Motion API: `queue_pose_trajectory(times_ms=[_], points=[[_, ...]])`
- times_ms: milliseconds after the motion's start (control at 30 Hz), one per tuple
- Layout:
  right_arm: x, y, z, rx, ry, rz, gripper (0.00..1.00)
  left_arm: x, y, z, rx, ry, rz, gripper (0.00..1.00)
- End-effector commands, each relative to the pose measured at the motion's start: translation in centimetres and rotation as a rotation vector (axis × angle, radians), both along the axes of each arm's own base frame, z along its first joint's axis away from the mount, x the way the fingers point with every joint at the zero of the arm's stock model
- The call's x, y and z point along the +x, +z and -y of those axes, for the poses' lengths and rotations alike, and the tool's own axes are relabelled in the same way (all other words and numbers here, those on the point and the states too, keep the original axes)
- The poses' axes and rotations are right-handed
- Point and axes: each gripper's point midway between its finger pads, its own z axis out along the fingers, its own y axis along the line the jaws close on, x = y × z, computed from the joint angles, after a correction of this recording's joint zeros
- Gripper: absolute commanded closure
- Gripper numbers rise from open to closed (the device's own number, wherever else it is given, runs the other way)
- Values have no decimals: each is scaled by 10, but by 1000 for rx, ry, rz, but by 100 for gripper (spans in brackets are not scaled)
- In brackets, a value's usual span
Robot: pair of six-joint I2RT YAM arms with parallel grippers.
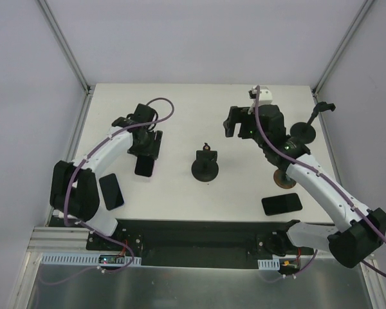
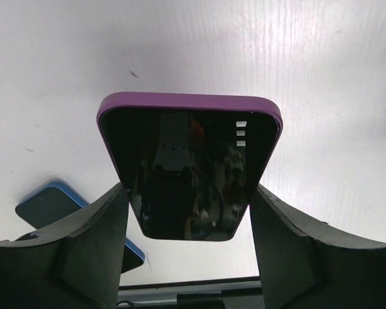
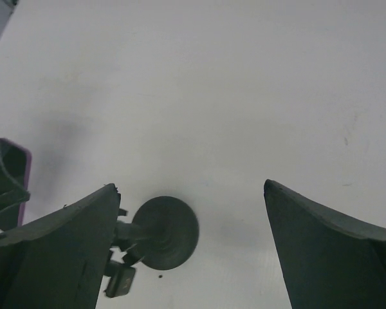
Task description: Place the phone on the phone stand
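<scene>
Left arm (image 1: 106, 151) stretched forward over the table (image 1: 180, 106), left gripper (image 2: 188, 199) pinching the purple-cased phone (image 2: 190, 161) by its long edges, phone stand (image 1: 206, 166) upright at the table's middle, apart from the phone, right gripper (image 3: 190, 185) spread wide, holding nothing.

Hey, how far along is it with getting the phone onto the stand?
Done: the left fingers grip the purple-cased phone by its sides. In hand: lifting it; it's off the table. Left: carry it to the phone stand at the table's middle, which holds nothing, and set it there. The right fingers are open and empty.
</scene>
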Motion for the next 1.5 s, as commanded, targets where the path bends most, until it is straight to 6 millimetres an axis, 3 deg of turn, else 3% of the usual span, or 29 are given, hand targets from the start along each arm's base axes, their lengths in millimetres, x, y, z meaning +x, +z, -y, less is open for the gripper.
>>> queue_pose_trajectory(times_ms=[0,67,133,233,367,467,667,900,967,1267,1333,1367,1467], points=[[-20,43,-46,111,139,136,4,2,44,-6,-34,66,184,100],[-33,54,-73,153,227,173,4,5,57,-7,-66,83,253,100],[-44,66,-95,188,295,211,4,1,84,-3,-129,84,335,100],[-55,65,-123,207,371,216,4,-5,135,2,-246,124,461,100],[-77,73,-160,267,496,196,4,-31,198,10,-453,181,588,100],[-101,80,-192,343,631,191,4,-48,226,15,-573,217,614,100],[-136,84,-239,371,755,191,4,-70,254,20,-722,279,620,100],[-141,70,-264,356,763,168,0,-80,259,29,-810,289,572,100],[-143,66,-268,357,773,160,5,-82,258,29,-818,304,567,100],[-158,66,-284,398,850,156,44,-84,257,35,-852,310,535,100],[-159,67,-284,400,865,163,57,-84,256,35,-856,310,529,100],[-160,69,-284,400,869,169,71,-85,256,36,-862,304,527,100],[-160,69,-280,394,861,180,99,-89,262,40,-889,262,539,100]])
